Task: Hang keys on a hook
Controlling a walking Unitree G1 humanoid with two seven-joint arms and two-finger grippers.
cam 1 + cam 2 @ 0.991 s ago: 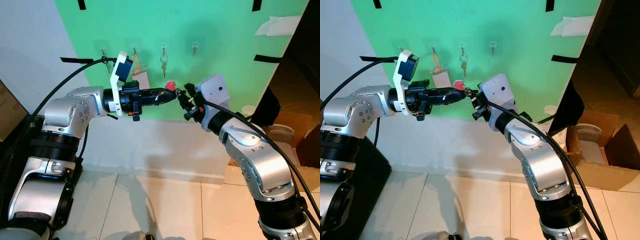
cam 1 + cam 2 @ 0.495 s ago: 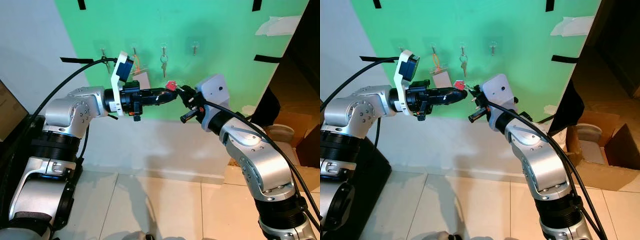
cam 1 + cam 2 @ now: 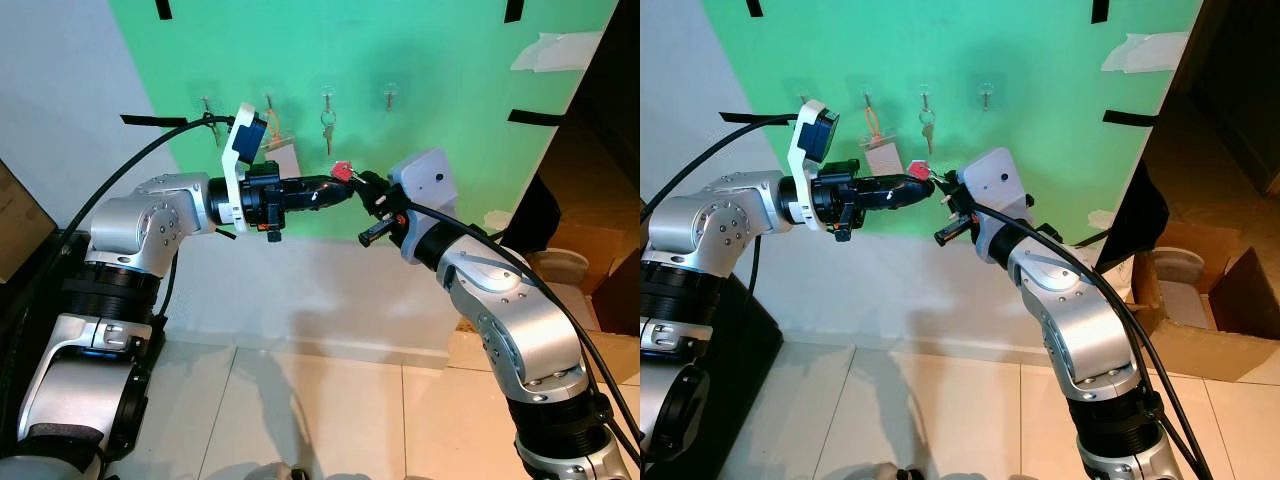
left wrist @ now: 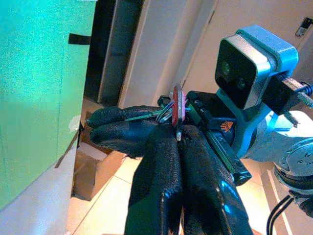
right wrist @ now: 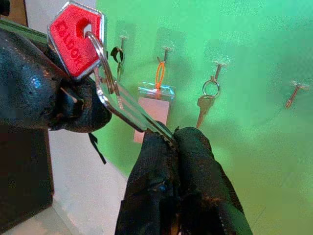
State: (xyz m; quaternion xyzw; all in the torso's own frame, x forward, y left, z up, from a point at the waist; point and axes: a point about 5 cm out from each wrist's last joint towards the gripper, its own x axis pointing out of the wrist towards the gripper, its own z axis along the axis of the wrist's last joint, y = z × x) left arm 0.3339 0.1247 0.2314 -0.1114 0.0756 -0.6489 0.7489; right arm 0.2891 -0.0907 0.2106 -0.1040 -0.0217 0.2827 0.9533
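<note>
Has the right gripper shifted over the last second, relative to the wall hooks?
Barely. The right gripper has closed its fingers, one part now angled down-left below the silver key; its tip stays by the red-tagged keys.

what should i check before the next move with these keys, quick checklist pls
1. Left gripper shut on the red-tagged keys: ok.
2. Right gripper shut on the key blade: ok, so both grippers hold the bunch.
3. Key ring open to slip over a hook: cannot tell; the fingers crowd it.
4. Free hook: ok, the rightmost hook is bare.
5. Other hooks: not ok; one holds a silver key, one a card tag, one a dark item.
6. Keys at the hook: not ok; they are below the row of hooks.
</note>
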